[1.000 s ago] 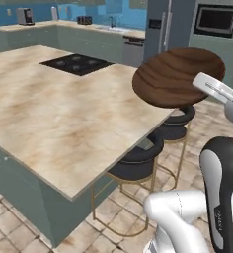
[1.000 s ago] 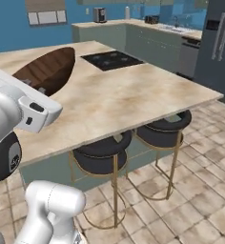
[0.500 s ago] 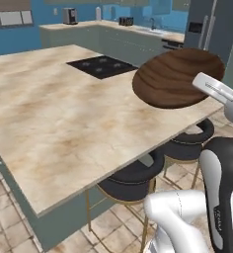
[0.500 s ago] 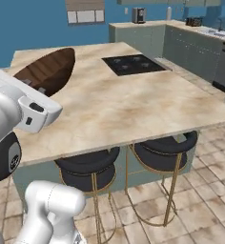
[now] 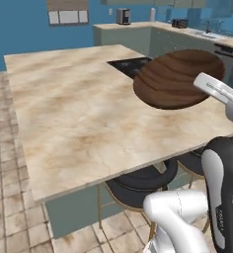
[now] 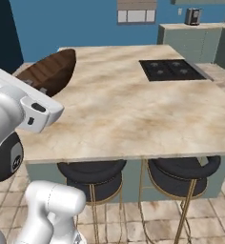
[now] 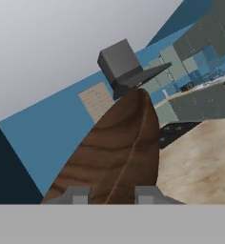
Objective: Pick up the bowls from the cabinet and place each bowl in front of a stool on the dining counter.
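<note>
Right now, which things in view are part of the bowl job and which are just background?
Job: bowl in the gripper; dining counter; stools under its near edge.
Background: cooktop; coffee machine on the back counter.

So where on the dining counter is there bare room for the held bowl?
The dining counter is bare along its near edge above both stools. Only the inset cooktop takes the far right. The bowl is in the gripper.
</note>
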Controlling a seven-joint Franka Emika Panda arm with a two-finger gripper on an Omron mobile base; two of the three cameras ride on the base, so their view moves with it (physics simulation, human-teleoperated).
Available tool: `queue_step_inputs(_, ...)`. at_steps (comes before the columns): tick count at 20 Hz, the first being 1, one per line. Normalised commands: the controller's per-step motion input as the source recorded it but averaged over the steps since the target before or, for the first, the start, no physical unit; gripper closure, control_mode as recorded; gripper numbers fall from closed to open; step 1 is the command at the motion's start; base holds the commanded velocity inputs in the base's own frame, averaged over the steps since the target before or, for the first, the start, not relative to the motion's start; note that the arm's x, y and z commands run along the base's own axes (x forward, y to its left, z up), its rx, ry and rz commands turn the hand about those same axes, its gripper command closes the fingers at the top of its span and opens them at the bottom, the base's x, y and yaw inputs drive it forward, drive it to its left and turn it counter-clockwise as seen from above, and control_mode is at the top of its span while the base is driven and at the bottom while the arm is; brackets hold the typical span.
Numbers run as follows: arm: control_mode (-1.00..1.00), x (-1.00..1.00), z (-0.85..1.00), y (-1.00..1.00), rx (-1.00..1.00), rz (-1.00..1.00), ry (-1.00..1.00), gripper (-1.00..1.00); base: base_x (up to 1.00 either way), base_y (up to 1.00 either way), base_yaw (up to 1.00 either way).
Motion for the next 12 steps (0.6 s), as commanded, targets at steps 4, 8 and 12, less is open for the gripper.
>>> queue_step_inputs(4,1.00,0.00,0.00,0.00,0.00,0.00,0.00,1.00,0.24,-0.07,0.37)
queue_step_inputs(8,1.00,0.00,0.00,0.00,0.00,0.00,0.00,1.00,0.22,0.00,0.29)
queue_step_inputs(12,1.00,0.00,0.00,0.00,0.00,0.00,0.00,1.00,0.21,0.00,0.18)
